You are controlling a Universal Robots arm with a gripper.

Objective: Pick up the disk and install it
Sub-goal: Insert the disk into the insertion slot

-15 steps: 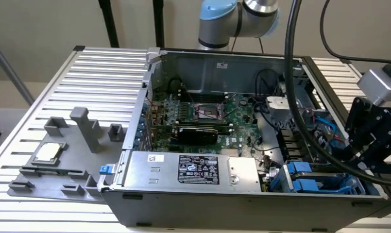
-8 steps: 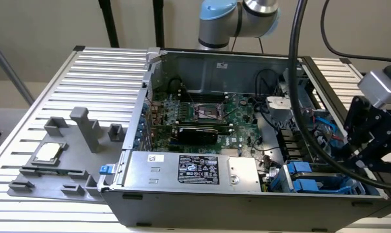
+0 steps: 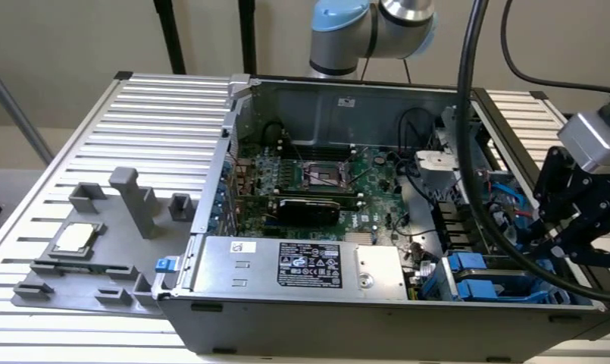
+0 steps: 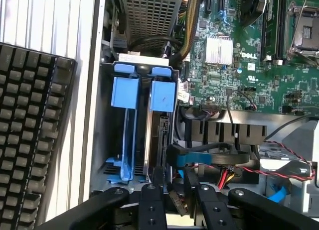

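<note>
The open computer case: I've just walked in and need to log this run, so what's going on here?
A robot arm's end effector hangs over the drive bay at the exterior view's right of the computer case. The disk, in its blue carrier, stands on edge in a bay slot beside a second blue carrier. The end effector is open, close to the disk's end, gripping nothing.

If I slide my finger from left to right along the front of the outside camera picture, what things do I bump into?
Small silver chip → small blue tab → silver box with black label → blue drive carriers → gripper
</note>
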